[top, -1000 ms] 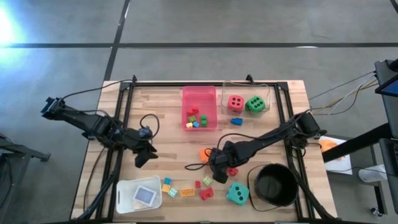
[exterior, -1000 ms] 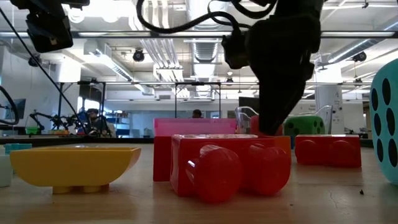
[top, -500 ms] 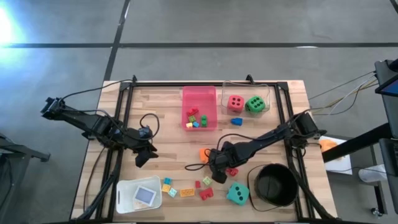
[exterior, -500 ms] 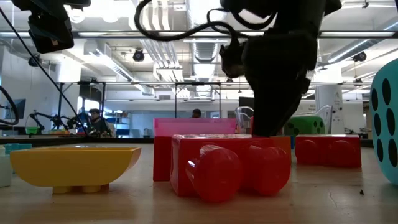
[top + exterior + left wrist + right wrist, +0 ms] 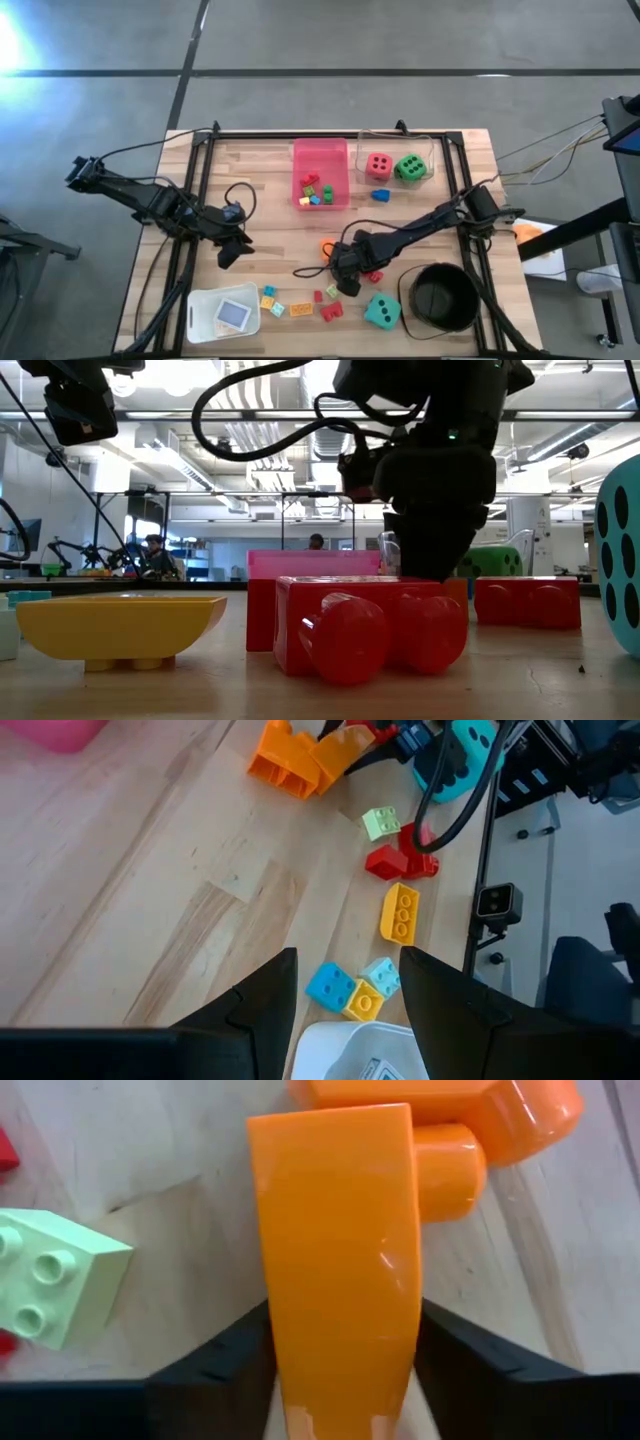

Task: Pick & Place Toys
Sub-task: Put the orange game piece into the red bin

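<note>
Right gripper [image 5: 340, 1380] clamps a glossy orange brick [image 5: 340, 1260] low over the slatted wooden counter [image 5: 270, 215]

Nearest the low camera lie a studded red brick [image 5: 365, 625] and a smooth yellow one [image 5: 118, 625]; just behind the red one the right arm descends, its two dark fingers [image 5: 215, 1370] pressed against the sides of the orange piece, a second rounded orange brick [image 5: 450, 1115] touching it and a pale green studded brick [image 5: 55, 1275] just beside. The teal dotted die [image 5: 381, 312] sits near the round black bucket [image 5: 440, 297]. Mid-counter, the left gripper [image 5: 345, 995] hovers with fingers parted, holding nothing. Farther back, the translucent pink tray [image 5: 320, 160] holds several small bricks, with the red die [image 5: 379, 165] and green die [image 5: 410, 168] alongside
</note>
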